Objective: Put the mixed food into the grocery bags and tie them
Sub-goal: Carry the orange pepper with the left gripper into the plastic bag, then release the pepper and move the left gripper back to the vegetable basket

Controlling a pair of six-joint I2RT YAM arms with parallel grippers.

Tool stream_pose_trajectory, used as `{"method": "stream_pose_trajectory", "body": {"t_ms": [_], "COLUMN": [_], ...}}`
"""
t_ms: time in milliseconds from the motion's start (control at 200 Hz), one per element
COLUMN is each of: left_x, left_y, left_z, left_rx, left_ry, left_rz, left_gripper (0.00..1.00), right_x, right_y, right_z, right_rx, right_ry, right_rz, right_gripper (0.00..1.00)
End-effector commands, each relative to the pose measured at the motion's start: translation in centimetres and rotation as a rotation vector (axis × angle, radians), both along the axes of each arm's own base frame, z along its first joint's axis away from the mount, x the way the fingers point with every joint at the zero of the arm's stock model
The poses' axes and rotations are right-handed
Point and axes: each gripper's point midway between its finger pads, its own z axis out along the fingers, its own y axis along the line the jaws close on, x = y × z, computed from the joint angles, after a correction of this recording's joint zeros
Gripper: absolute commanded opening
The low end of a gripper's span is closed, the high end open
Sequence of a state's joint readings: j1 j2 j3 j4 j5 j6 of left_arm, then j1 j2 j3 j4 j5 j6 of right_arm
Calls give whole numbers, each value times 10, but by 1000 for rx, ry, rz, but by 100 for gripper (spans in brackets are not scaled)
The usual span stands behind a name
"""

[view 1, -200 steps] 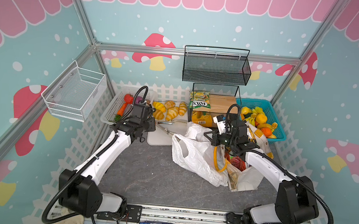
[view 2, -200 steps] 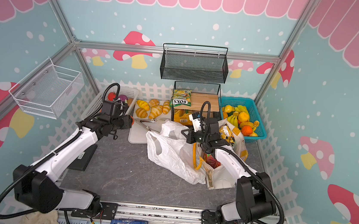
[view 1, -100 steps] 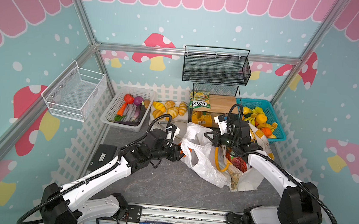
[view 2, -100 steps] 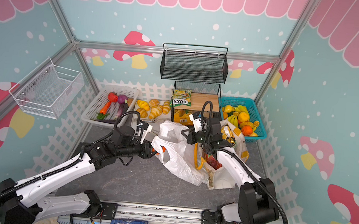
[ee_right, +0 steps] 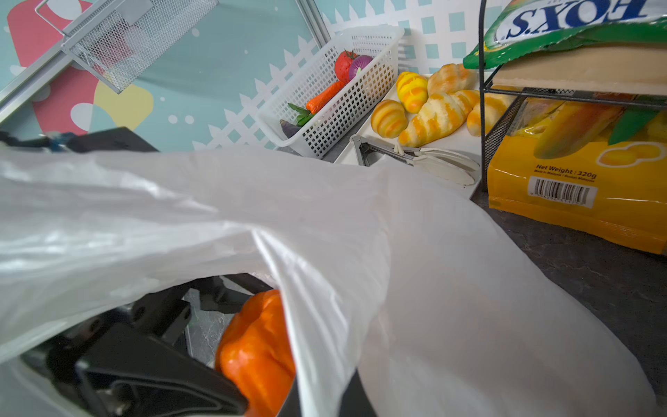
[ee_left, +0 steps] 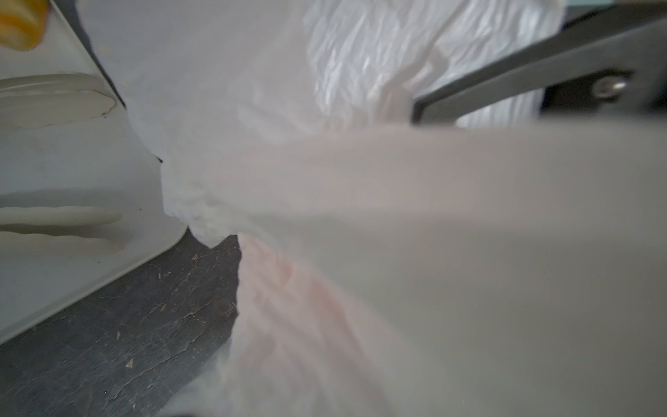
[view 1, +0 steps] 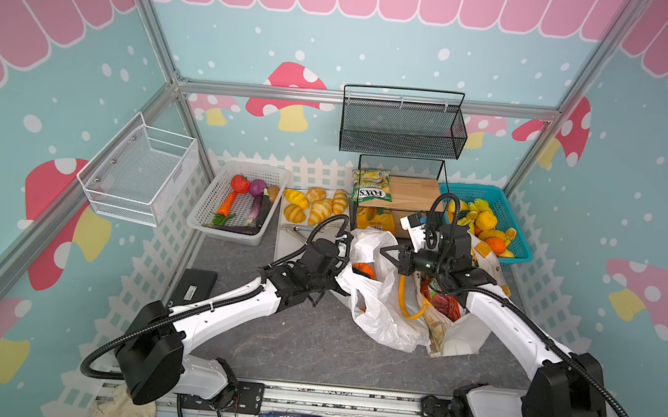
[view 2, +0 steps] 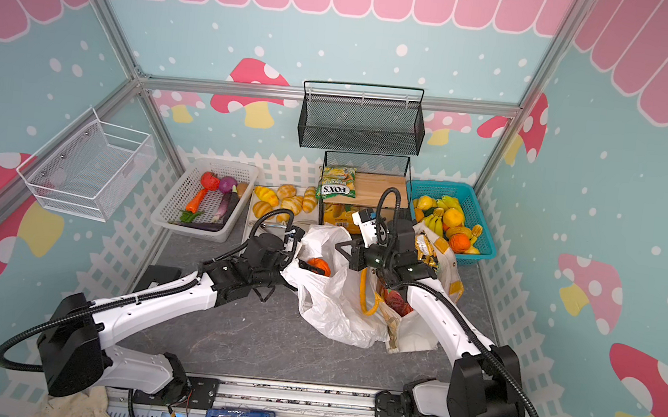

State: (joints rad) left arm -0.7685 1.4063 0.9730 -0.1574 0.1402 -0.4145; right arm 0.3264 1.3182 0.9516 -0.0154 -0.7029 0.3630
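Observation:
The white plastic bag (view 1: 377,309) lies mid-table with its mouth held up. My right gripper (view 1: 387,251) is shut on the bag's upper edge (ee_right: 325,252). My left gripper (view 2: 311,266) reaches into the mouth from the left, opening around a ribbed orange vegetable (view 1: 364,270) that shows close up in the right wrist view (ee_right: 256,353). Bag plastic (ee_left: 397,216) fills the left wrist view and hides that gripper's jaws. The off-white tote (view 1: 457,342) with yellow handles stands right of the bag and holds a red snack packet (view 1: 444,306). A carrot (view 1: 226,205) and a purple onion (view 1: 258,187) lie in the white basket (view 1: 202,213).
A tray of bread rolls (view 1: 315,208) with tongs (view 1: 301,228) sits behind the bag. A black wire shelf holds the FOX'S packet (view 1: 372,188). A teal fruit basket (view 1: 516,252) stands back right. A flat black device (view 1: 194,286) lies at the left.
My left arm swung from the white vegetable basket to the plastic bag's mouth, carrying the orange vegetable inside. My right gripper kept its hold on the bag's edge.

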Motion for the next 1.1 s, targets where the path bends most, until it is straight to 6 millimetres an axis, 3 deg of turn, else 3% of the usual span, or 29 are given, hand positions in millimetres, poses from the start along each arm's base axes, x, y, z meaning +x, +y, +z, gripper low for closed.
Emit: {"method": "stream_pose_trajectory", "body": {"t_ms": [0,290,455,565,836,986,1096], "left_x": [9,0,-5,-11,11,47,79], "left_y": [0,14,26,45,145,213,259], "left_z": [-1,6,15,25,37,52,53], "left_rx": [5,9,-6,4,47,17,83], "left_ry": [-31,-73,-56,-64,-56,-66,-83], "left_rz": [51,31,13,23,337,631,805], "left_gripper": [67,87,88,87,86,85,85], "right_x": [-3,3,6,10,17,19,19], "right_y": [-5,-12,-15,-20,-22,-21,-19], "right_z": [4,-7,-11,-14,-17,-15,-14], "right_rx": [-9,-44,-60,-80,-82,-76,-63], "right_ry": [-26,-26,-24,-23,-24,-34,-39], "right_rz": [-19,-69,-94,-124,-150,-152,-141], "right_gripper": [2,2,2,2,2,1,1]}}
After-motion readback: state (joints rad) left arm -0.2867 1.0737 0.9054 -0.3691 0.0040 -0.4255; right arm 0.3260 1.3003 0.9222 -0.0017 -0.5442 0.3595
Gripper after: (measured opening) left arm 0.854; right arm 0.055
